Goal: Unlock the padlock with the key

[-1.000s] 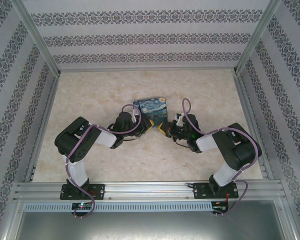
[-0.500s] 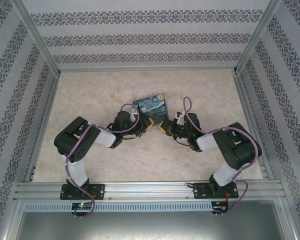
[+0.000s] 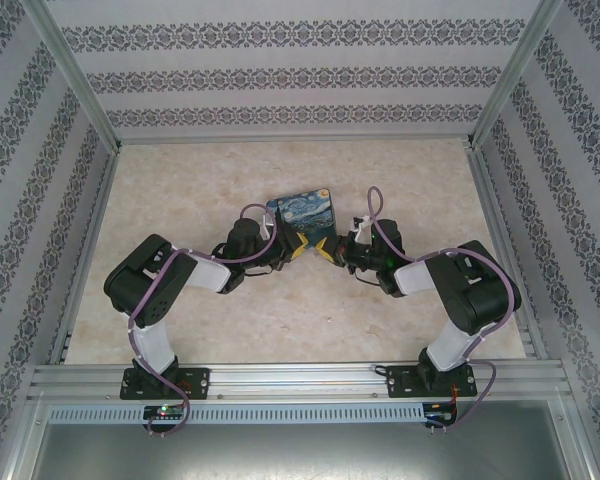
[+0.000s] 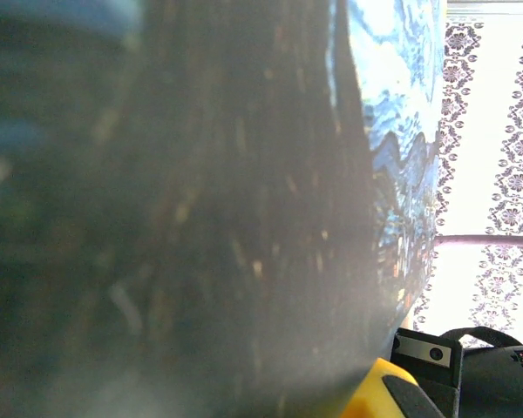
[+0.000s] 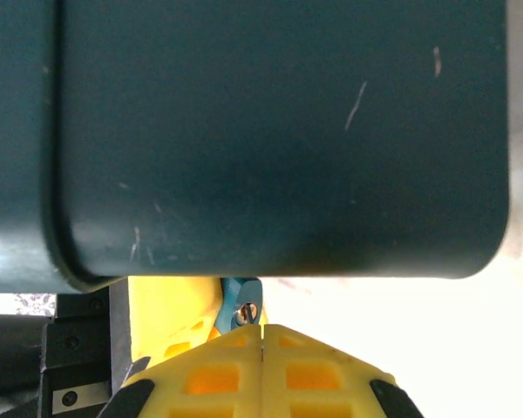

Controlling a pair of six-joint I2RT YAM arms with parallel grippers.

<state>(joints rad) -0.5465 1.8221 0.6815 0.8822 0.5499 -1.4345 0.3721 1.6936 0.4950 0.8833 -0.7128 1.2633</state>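
The tiny blue padlock (image 5: 242, 306) hangs under the edge of the starry-night tin (image 3: 302, 213), its silvery keyhole end facing the right wrist camera. My right gripper (image 5: 261, 333) is shut, fingertips pressed together just below the keyhole; the key shows as no more than a thin dark sliver in the seam. My left gripper (image 3: 298, 246) comes in from the left, and one of its yellow fingers (image 5: 170, 313) lies against the padlock's side. The tin's dark front side sits right behind both grippers. In the left wrist view the tin (image 4: 392, 131) is very close and blurred.
The marble-patterned table (image 3: 180, 190) is closed in by patterned walls (image 3: 300, 75) at the back and sides. Both arms are bent inward, and their grippers (image 3: 324, 250) meet at the tin's near edge. Purple cables (image 3: 375, 215) loop above the wrists.
Both grippers have risen a little. The tin has shifted away and tilted, its right corner now higher in the top view.
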